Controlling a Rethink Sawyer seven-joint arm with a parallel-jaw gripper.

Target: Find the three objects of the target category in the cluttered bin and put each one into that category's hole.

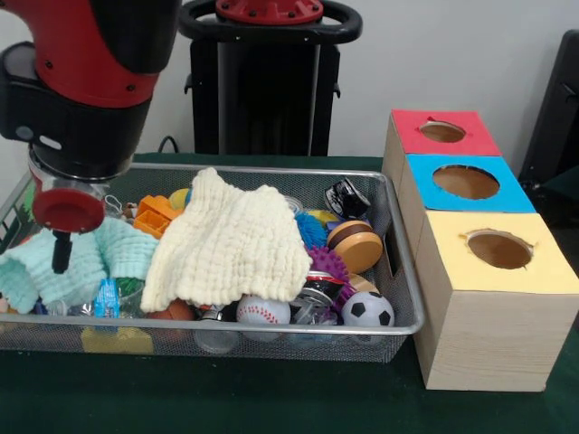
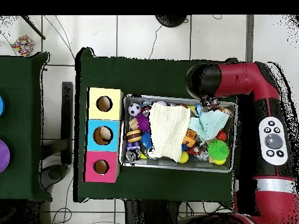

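A wire mesh bin point(image 1: 398, 318) holds a heap of small things. A cream cloth point(image 1: 233, 242) lies over its middle and a mint cloth point(image 1: 113, 249) covers the left part. At the front lie a baseball point(image 1: 263, 310) and a small soccer ball point(image 1: 367, 310), with a purple spiky ball point(image 1: 327, 265) and a brown wooden disc point(image 1: 355, 246) behind them. My gripper point(image 1: 61, 255) hangs low over the mint cloth at the bin's left end; nothing shows in its grasp. In the overhead view the gripper point(image 2: 208, 106) is above the mint cloth point(image 2: 212, 123).
Right of the bin stand three wooden boxes in a row, each with a round hole on top: yellow point(image 1: 499, 249) nearest, blue point(image 1: 466, 182), red point(image 1: 442, 132) farthest. An orange toy point(image 1: 156, 214) and a blue spiky toy point(image 1: 309, 229) peek out beside the cream cloth.
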